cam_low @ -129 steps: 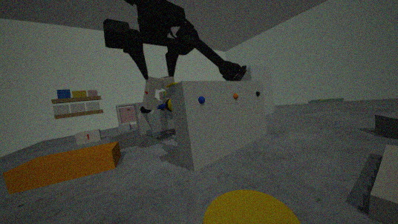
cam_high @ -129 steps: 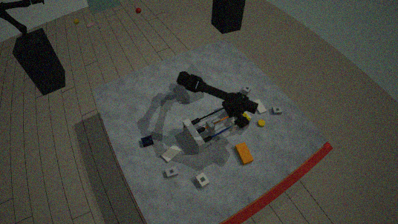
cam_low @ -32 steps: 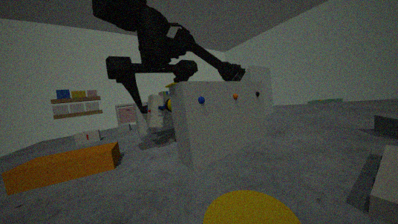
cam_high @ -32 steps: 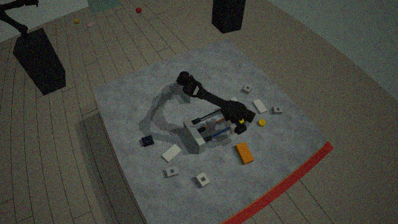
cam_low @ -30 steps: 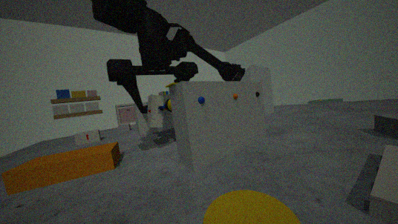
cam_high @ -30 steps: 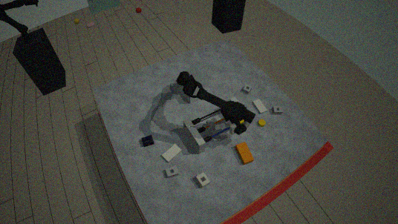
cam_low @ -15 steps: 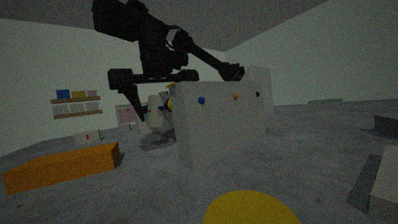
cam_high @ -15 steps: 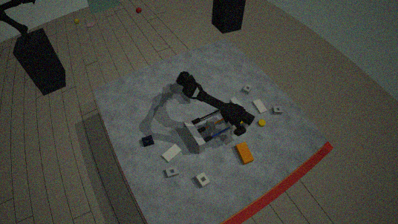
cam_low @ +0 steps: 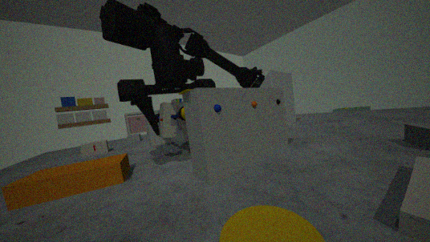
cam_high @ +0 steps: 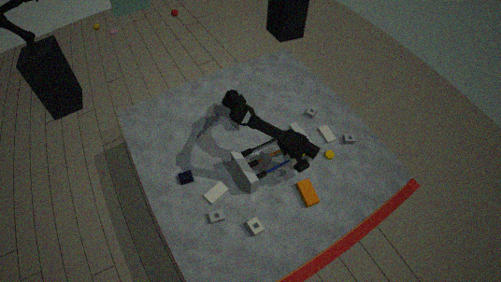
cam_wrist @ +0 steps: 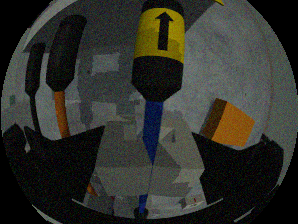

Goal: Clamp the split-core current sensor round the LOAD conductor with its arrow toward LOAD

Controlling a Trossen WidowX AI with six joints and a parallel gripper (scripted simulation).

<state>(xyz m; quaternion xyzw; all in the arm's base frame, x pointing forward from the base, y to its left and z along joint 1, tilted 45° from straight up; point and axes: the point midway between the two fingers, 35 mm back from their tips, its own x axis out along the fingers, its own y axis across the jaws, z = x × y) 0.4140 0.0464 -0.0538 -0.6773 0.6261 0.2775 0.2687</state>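
Sensor (cam_high: 265, 160) (cam_low: 168, 120) (cam_wrist: 117, 160), grey: straddling the blue conductor (cam_high: 279, 167) (cam_wrist: 153, 117), lower centre of the wrist frame; closure uncertain. Fingers (cam_high: 302, 165) (cam_low: 148, 110): standing wide at its sides, apparently allowing regripping or withdrawal. Orange block (cam_high: 307, 192) (cam_low: 68, 180) (cam_wrist: 235, 125): lying right of them, leaving some sideways room.

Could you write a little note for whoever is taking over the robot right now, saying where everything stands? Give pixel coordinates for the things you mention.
Pincer (cam_high: 292, 163) (cam_low: 172, 130) (cam_wrist: 148, 133): open wide, its fingers on either side of the sensor.
Sensor (cam_low: 168, 120) (cam_wrist: 125, 160): at the blue conductor (cam_high: 280, 166) (cam_wrist: 153, 117), the one with the yellow arrow band (cam_wrist: 172, 40). Its own arrow and latch can't be made out.
Done: sensor brought to that conductor.
Left: confirm that this is LOAD and the arrow direction, squeeze until latched if it isn't, then let go and back away.
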